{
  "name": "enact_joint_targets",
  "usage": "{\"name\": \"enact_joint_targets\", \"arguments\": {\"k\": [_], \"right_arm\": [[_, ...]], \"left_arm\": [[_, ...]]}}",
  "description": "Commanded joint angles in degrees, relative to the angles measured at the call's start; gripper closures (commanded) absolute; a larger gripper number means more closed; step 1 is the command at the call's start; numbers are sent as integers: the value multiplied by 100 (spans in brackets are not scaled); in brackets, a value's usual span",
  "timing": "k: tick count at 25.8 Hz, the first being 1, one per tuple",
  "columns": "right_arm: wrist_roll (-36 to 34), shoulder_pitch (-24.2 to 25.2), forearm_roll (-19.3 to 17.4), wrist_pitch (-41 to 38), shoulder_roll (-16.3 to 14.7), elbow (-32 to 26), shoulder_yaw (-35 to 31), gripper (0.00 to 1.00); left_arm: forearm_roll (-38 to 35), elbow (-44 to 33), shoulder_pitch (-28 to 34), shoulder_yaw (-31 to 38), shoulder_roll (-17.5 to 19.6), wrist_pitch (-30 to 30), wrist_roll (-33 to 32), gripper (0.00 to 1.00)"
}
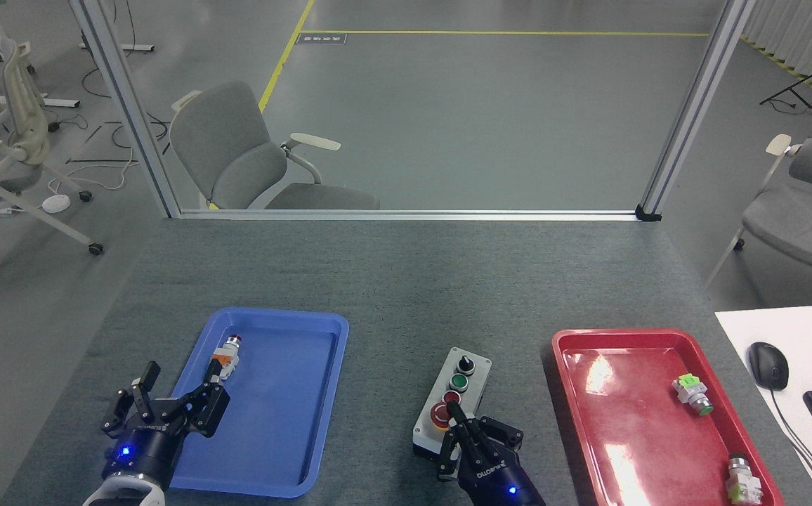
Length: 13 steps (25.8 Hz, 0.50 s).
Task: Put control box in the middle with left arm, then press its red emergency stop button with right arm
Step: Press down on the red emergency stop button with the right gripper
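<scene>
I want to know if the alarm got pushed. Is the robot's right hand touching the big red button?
Cannot tell. In the head view, the right gripper has a fingertip overlapping the red emergency stop button on the control box, but this angle shows neither contact nor gap.

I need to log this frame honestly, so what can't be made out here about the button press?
- Head view: the right pincer covers part of the red emergency stop button, so contact cannot be confirmed.
- Head view: the control box near end is hidden behind that pincer.
- Head view: both arms are cut off by the bottom edge.

Bright, even overhead light, sharp focus, white glare patches on the red tray [659, 422].
</scene>
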Motion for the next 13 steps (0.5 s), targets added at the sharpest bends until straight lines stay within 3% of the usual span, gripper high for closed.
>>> {"name": "enact_joint_targets", "arguments": {"k": [1,13], "right_arm": [[120,-7,5,26,5,177,1,100],[76,-25,-65,-36,23,204,-34,100]], "left_arm": [[-194,-50,13,-20,-5,125,1,1],[-159,-94,330,-20,-57,63,28,1]]}}
